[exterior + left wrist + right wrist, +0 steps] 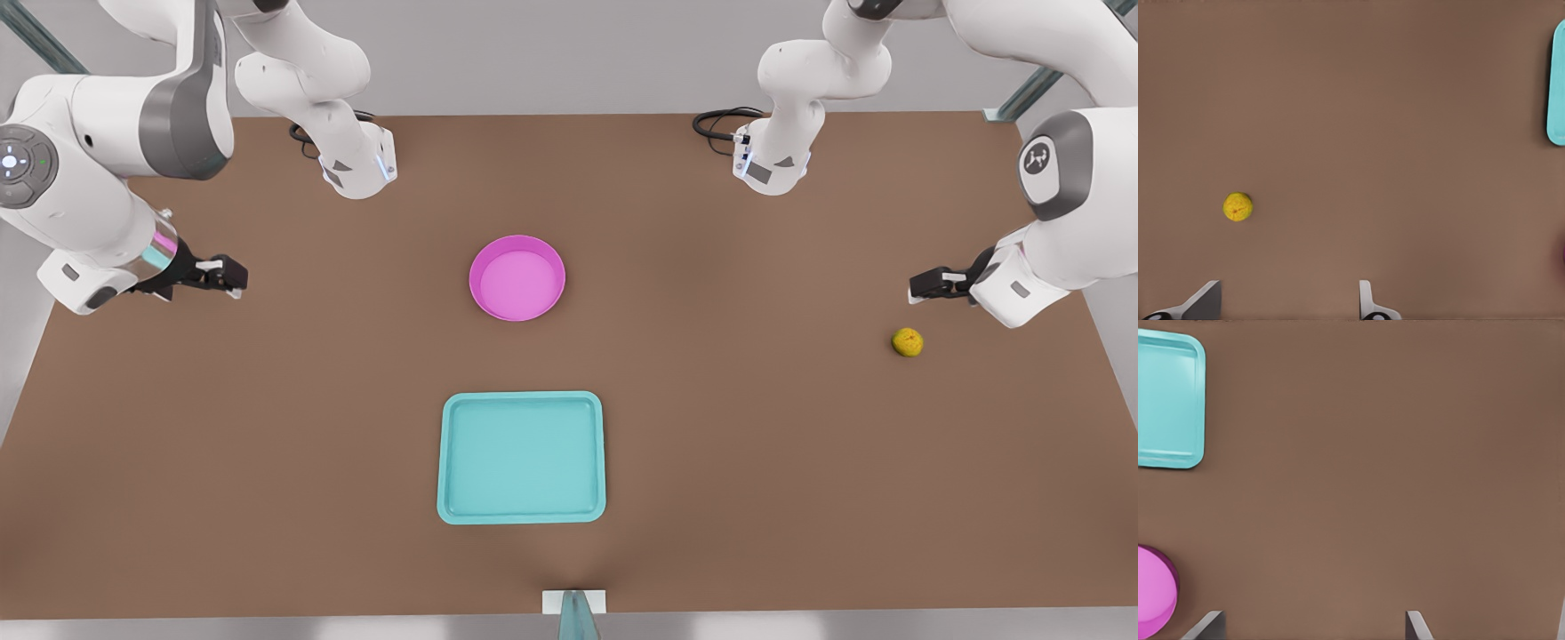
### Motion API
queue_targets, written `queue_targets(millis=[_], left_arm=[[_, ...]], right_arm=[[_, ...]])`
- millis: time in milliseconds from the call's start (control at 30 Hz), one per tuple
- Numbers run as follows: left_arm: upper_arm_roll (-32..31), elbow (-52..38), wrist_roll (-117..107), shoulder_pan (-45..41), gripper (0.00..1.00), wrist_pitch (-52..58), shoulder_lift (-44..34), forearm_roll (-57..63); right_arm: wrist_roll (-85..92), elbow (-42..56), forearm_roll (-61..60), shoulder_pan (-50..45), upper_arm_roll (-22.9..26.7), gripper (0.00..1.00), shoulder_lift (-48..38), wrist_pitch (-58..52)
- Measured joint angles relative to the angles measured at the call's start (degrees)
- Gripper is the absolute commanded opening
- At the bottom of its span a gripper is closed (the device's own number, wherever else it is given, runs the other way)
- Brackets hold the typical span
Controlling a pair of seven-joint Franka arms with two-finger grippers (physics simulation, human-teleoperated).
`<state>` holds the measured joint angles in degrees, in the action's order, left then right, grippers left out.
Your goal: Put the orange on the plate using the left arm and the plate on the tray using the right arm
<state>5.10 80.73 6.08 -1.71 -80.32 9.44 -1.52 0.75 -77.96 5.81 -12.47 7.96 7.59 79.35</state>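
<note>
On the brown tabletop (267, 400), the small bumpy yellow-orange fruit (907, 341) sits at the front view's right, just beside the left arm's black two-finger gripper (916, 286), whose fingers (1368, 301) stand wide apart with nothing between them. Near the middle lies the round magenta-pink plate (516, 277), empty, and apart from it, nearer the camera, the rectangular turquoise tray (522, 457), also empty. At the front view's left waits the right arm's gripper (238, 276), fingers (1417, 625) likewise spread wide and holding nothing. The orange looks light, firm and prone to roll, so closing across its widest part from above seems best. The plate appears stiff and shallow; its raised rim (1173, 577) is probably the only good hold.
</note>
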Motion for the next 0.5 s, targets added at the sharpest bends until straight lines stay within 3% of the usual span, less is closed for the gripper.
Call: queue_targets(millis=[67,167,300,500], left_arm=[[0.31,0.27,0.40,-0.11,1.00,0.08,0.42,0.17],[4.74,12.43,0.67,-0.06,1.00,-3.62,4.10,0.12],[6.78,26.06,1.97,5.85,1.00,-18.08,10.36,-0.17],[6.98,31.84,6.80,11.16,1.00,-36.79,14.87,-0.41]], right_arm=[[0.03,0.05,0.04,0.01,0.00,1.00,0.11,0.13],[0.06,-0.01,0.18,0.07,0.00,1.00,0.38,0.13],[0.10,-0.09,0.30,0.11,0.00,1.00,0.87,-0.14],[0.20,-0.20,0.32,0.29,0.01,1.00,1.16,-0.78]])
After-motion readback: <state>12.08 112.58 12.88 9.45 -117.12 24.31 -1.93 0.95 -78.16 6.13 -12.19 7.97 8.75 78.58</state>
